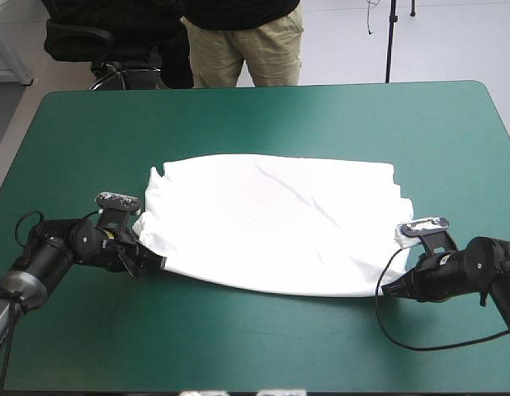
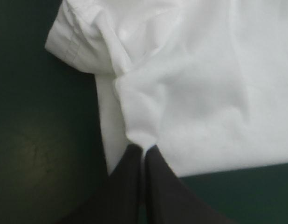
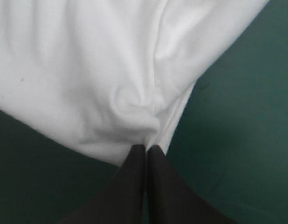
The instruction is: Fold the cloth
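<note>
The white T-shirt lies spread across the middle of the teal-green tabletop. It forms a broad shape with its long sides running along the near and far edges, well apart from the left and right edges. Its far side is fairly straight and its near side bows toward the tabletop's near edge. A few shallow creases cross its middle.

The left gripper sits low at the shirt's corner that faces the tabletop's near-left corner. Its black fingers are pressed together into a point with a pinch of fabric caught between the tips, and the cloth puckers into a small fold just there. Ahead of it, at the shirt's end toward the left edge, a short sleeve with a stitched hem lies bunched on the cover.

The right gripper sits low at the shirt's corner that faces the tabletop's near-right corner. Its fingers are likewise drawn all but together on the fabric. The cloth gathers into a rounded wrinkle just ahead of the tips, and a layered edge of the shirt runs beside them.
</note>
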{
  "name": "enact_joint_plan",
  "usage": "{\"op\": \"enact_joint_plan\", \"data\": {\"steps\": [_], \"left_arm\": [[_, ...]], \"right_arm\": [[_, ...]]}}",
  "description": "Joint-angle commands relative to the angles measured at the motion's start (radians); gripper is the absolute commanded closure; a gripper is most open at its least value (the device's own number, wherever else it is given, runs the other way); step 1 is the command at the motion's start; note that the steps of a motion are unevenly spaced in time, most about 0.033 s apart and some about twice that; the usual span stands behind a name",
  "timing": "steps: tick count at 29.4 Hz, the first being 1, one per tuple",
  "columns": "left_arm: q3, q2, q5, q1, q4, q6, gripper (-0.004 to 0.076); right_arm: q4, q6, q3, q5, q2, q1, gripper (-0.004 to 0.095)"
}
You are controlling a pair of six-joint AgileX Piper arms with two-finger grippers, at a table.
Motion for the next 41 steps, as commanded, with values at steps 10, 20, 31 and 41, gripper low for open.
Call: {"op": "enact_joint_plan", "data": {"steps": [10, 20, 31, 41], "left_arm": [[0.019, -0.097, 0.137, -0.004, -0.002, 0.046, 0.0741], [0.019, -0.097, 0.181, -0.004, -0.065, 0.087, 0.0386], [-0.240, -0.137, 0.017, 0.008, 0.053, -0.124, 0.0311], [-0.323, 0.066, 0.045, 0.127, -0.096, -0.057, 0.0312]], "right_arm": [[-0.028, 0.028, -0.004, 0.156, -0.114, 0.001, 0.0919], [-0.028, 0.011, -0.019, 0.116, -0.140, 0.001, 0.0452], [-0.093, 0.133, -0.347, 0.051, -0.190, 0.001, 0.0451], [-0.085, 0.147, -0.431, 0.067, -0.190, 0.001, 0.0455]]}}
